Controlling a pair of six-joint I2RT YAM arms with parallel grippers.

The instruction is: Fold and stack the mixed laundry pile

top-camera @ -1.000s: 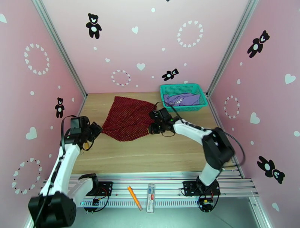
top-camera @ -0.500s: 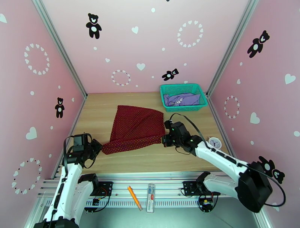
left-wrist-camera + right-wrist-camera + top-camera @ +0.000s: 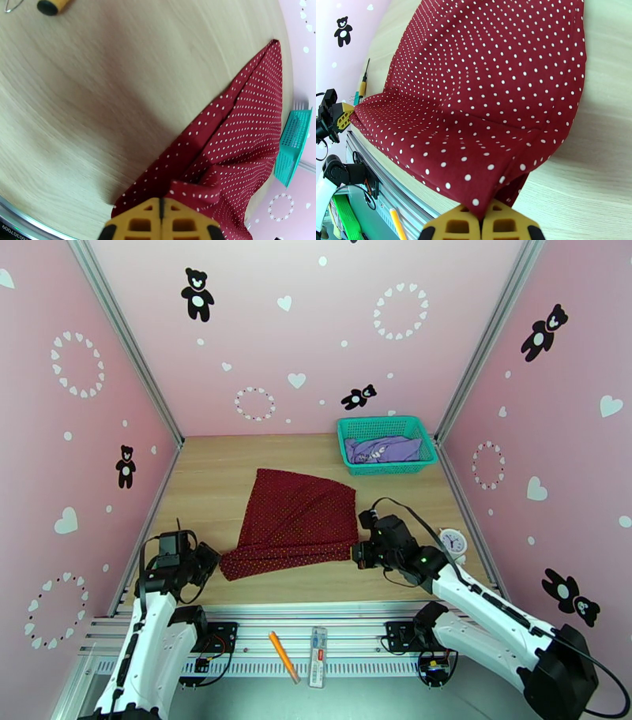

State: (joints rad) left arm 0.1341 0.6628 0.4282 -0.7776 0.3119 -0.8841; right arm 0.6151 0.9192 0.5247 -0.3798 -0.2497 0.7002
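Top external: left gripper (image 3: 209, 560) and right gripper (image 3: 357, 552) both pinch the red cloth (image 3: 296, 516) mid-frame, nothing stacked yet, purple T-shirt (image 3: 383, 449) in basket (image 3: 391, 470).

A row of small pale digits (image 3: 15, 232) stood on the dark rim down to the left of the fingers (image 3: 134, 223) of the left gripper (image 3: 160, 203), cut by the edge but clear enough to read. The white clock (image 3: 452, 541) just right of the right gripper (image 3: 357, 553) showed numerals too small to make out.
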